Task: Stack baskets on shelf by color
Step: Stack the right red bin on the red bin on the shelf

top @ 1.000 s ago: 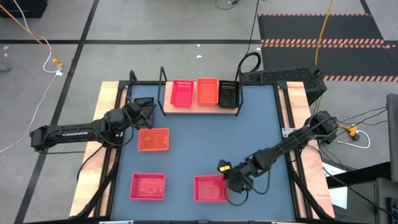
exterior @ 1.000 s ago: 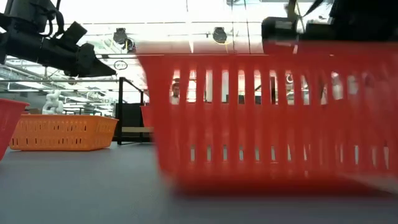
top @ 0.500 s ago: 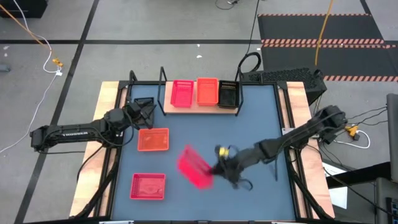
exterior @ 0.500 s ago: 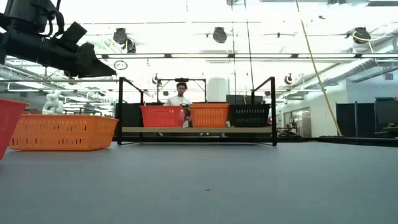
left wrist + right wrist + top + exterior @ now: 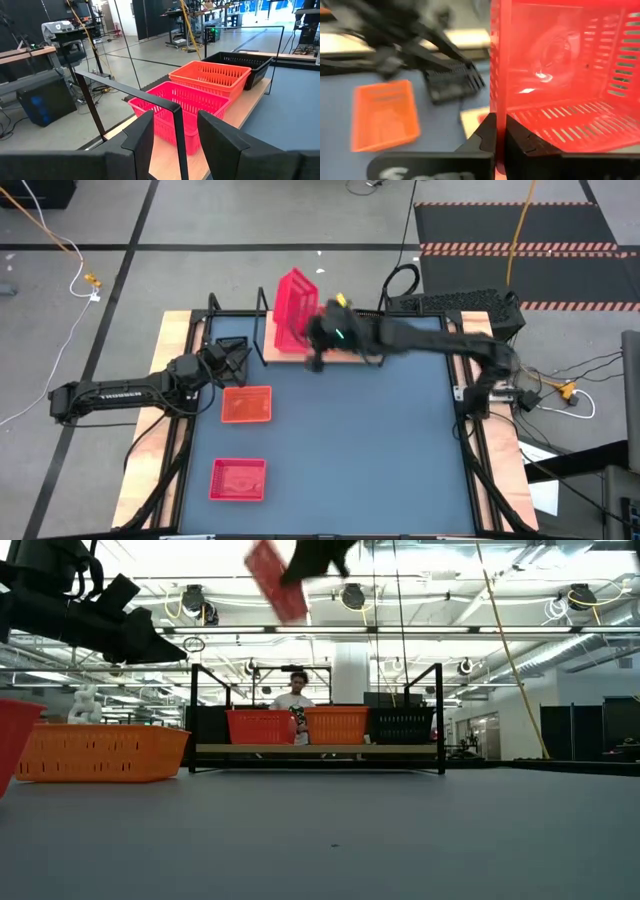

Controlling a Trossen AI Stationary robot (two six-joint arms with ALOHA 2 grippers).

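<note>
My right gripper (image 5: 312, 328) is shut on a pinkish-red basket (image 5: 295, 302), held high over the left end of the shelf (image 5: 330, 352); the low view shows this basket (image 5: 277, 578) tilted, well above the shelf. On the shelf board stand a red basket (image 5: 262, 726), an orange one (image 5: 337, 725) and a black one (image 5: 403, 725). An orange basket (image 5: 246, 404) and another red basket (image 5: 238, 479) rest on the table. My left gripper (image 5: 235, 360) waits open beside the shelf's left end, holding nothing. My right gripper pinches a side wall (image 5: 499, 107) of the red basket, one finger (image 5: 526, 141) inside it and the other (image 5: 484, 136) outside. The basket is lifted clear and tipped steeply, its open side facing the wrist camera.
The shelf's black wire frame (image 5: 134, 92) rises at its ends, close in front of my left gripper (image 5: 175, 135). A person (image 5: 293, 690) shows in the room beyond the table. The blue-grey tabletop (image 5: 380, 450) lies bare on its right half.
My right gripper has carried the red basket from the table's near right part up and toward the far edge, to above the shelf's left end. The basket was lifted clear of the table and has tipped steeply.
</note>
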